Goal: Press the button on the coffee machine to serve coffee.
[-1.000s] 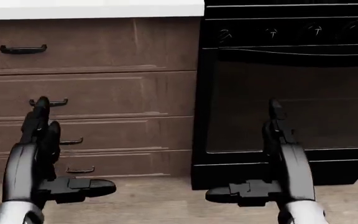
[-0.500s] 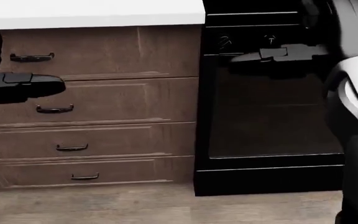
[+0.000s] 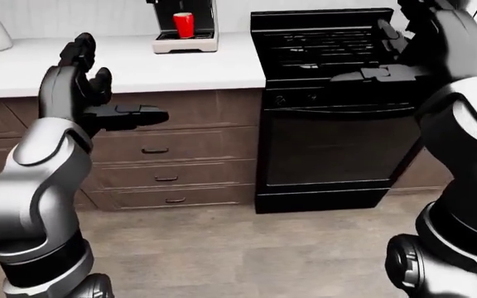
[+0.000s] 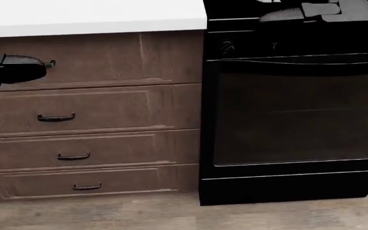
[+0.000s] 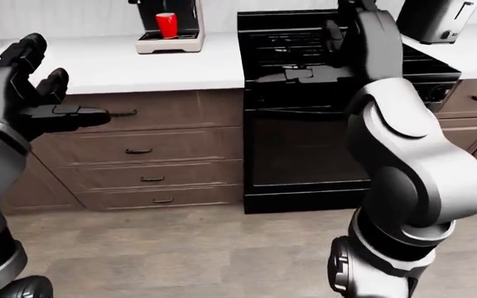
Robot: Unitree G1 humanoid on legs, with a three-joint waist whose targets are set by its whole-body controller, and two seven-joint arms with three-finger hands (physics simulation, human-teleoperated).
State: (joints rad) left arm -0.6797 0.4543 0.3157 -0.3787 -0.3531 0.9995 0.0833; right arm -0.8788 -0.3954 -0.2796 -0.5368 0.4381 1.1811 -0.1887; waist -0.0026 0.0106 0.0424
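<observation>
- left-eye view: my left hand (image 3: 85,93) is raised, fingers spread, holding nothing. the coffee machine (image 3: 185,26) stands on the counter (image 3: 131,65), up and right of that hand and well apart; a red cup (image 3: 184,25) sits in its bay.
- head view: only drawers (image 4: 91,108), the stove (image 4: 292,110), the countertop and parts of my grippers show.
- right-eye view: my right hand (image 5: 363,43) hangs open over the stove; the left looks nearer the machine.
</observation>
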